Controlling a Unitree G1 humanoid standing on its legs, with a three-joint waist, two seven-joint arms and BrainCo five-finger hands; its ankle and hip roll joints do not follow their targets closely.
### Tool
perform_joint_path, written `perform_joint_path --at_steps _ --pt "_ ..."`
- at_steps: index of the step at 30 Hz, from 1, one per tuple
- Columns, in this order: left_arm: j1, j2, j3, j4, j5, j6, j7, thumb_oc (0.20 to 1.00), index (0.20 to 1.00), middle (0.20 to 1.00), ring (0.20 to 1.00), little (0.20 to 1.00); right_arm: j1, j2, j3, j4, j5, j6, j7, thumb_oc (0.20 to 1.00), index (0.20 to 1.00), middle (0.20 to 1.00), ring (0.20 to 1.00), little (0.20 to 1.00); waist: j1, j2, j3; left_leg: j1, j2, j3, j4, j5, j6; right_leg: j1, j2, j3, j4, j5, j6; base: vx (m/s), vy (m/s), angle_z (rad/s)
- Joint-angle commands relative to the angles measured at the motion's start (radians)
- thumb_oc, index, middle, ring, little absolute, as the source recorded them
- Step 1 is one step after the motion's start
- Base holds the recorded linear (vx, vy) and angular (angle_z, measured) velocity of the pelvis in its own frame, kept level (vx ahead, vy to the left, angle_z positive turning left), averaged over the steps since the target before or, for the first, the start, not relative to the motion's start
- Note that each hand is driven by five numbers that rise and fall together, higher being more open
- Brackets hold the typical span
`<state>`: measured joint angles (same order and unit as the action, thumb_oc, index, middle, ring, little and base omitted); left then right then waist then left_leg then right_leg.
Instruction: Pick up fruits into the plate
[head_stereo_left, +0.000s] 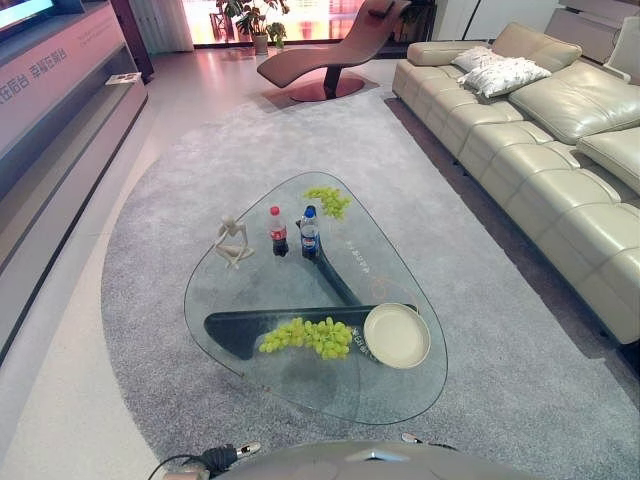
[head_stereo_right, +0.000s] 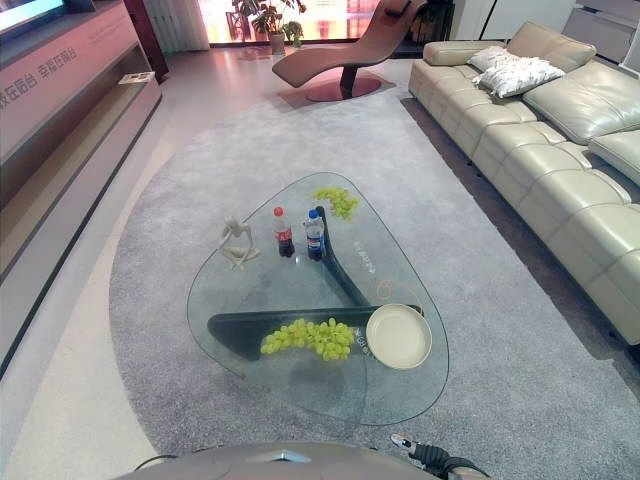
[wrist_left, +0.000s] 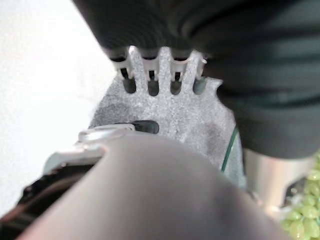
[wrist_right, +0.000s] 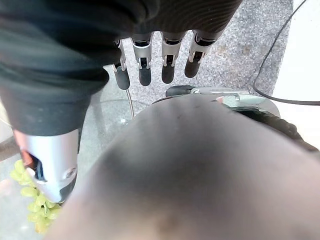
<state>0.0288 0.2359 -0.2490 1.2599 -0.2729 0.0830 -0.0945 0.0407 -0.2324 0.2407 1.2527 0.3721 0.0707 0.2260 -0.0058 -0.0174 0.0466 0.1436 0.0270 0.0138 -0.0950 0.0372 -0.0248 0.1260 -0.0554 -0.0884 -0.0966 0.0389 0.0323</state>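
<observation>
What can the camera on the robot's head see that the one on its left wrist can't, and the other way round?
The left eye view takes in the whole glass table: a cream plate, a second grape bunch at the far end, two bottles, a small figurine, and the sofa. The left wrist view gives a close look at the left robot hand, fingers straight, holding nothing. Both show the green grapes.

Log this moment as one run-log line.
stage: not started | left hand: open, empty | right hand: open, empty | near grapes: on glass table, beside plate | far grapes: table's far end | plate: empty
</observation>
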Motion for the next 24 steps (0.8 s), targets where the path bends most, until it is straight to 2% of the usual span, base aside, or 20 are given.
perform_joint_path --at_steps 1,2,8,17,24 --pt "-0.074 -0.031 -0.041 0.007 0.028 -0.015 0.008 1.000 1.000 1.000 1.000 1.000 -0.065 0.040 0.025 0.002 0.002 0.004 0.002 1.000 1.000 1.000 1.000 1.000 0.005 0.004 0.066 0.046 -0.056 0.041 0.008 -0.099 0.035 0.011 -0.022 0.008 0.044 -0.021 0.058 0.00 0.000 0.00" --pt "-0.077 -0.029 -0.039 0.005 0.000 -0.021 0.005 1.000 1.000 1.000 1.000 1.000 -0.066 0.038 0.025 0.001 0.000 0.006 0.004 1.000 1.000 1.000 1.000 1.000 0.004 0.004 0.067 0.046 -0.056 0.042 0.008 -0.100 0.035 0.010 -0.021 0.010 0.045 -0.021 0.058 0.00 0.000 0.00" --pt "-0.080 -0.022 -0.016 0.010 -0.007 0.028 0.055 1.000 1.000 1.000 1.000 1.000 -0.061 0.031 0.023 -0.002 0.001 0.003 0.012 1.000 1.000 1.000 1.000 1.000 0.004 0.002 0.075 0.045 -0.055 0.047 0.011 -0.101 0.037 0.009 -0.022 0.008 0.045 -0.020 0.059 0.02 -0.008 0.00" --pt "-0.074 -0.032 -0.018 0.024 0.033 0.023 0.107 1.000 1.000 1.000 1.000 1.000 -0.052 0.040 0.038 -0.012 0.006 0.000 0.006 1.000 1.000 1.000 1.000 1.000 0.000 -0.005 0.100 0.032 -0.050 0.053 0.018 -0.100 0.040 -0.013 -0.018 0.020 0.058 -0.019 0.056 0.05 -0.025 -0.01" --pt "-0.086 -0.031 -0.042 0.007 0.026 -0.007 0.119 1.000 1.000 1.000 1.000 1.000 -0.048 0.035 0.057 -0.036 0.033 -0.034 0.004 1.000 1.000 1.000 1.000 1.000 -0.010 -0.002 0.143 -0.004 -0.049 0.052 0.034 -0.096 0.045 -0.063 -0.012 0.030 0.090 -0.023 0.050 0.02 -0.018 -0.05"
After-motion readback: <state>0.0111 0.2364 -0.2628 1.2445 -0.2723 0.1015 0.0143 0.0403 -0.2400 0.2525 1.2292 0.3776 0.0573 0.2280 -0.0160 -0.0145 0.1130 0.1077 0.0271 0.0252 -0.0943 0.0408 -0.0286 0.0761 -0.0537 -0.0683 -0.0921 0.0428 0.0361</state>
